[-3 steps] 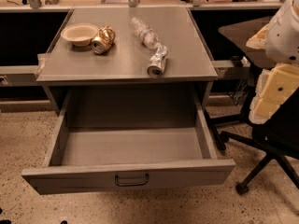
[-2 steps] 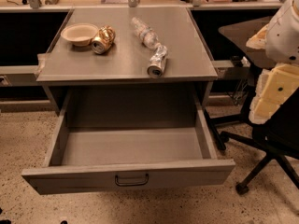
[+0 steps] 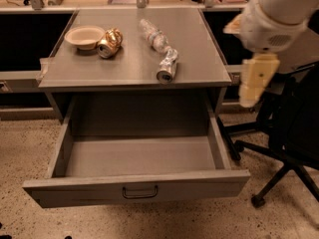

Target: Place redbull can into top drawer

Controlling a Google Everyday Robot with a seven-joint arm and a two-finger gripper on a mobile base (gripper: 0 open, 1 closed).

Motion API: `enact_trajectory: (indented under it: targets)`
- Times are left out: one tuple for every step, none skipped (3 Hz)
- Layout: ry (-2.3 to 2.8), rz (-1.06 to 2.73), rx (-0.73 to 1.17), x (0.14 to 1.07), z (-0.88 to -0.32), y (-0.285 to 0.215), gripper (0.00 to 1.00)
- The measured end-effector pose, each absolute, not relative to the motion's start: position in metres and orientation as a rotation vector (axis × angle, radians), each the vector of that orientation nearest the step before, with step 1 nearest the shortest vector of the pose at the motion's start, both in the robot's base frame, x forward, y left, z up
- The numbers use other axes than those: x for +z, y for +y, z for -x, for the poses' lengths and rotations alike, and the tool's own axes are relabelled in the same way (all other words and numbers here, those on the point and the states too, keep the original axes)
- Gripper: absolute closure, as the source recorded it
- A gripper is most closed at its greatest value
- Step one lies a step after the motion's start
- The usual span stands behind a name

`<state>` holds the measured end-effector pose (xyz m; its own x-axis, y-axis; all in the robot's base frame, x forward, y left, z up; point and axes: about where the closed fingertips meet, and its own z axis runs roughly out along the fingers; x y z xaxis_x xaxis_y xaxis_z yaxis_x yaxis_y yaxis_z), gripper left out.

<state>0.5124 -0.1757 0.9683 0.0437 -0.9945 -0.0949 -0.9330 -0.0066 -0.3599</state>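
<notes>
Lying sideways on cabinet top: redbull can, long axis 12–6, dark end toward open top drawer at 6. Well apart at 3: gripper, fully open.

Gripper: moved left and slightly higher than a second ago; now just right of the table's front right corner. Arm: shifted likewise.
</notes>
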Motion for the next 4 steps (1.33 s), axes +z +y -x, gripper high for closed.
enact_trajectory:
  targets:
    - [1.639, 2.250, -0.337, 0.962, -0.547, -0.124, 0.00]
    - [1.553, 2.320, -0.357, 0.963, -0.546, -0.124, 0.00]
    - [1.464, 2.405, -0.340, 0.960, -0.546, -0.119, 0.00]
    - [1.255, 2.588, -0.327, 0.953, -0.575, -0.112, 0.00]
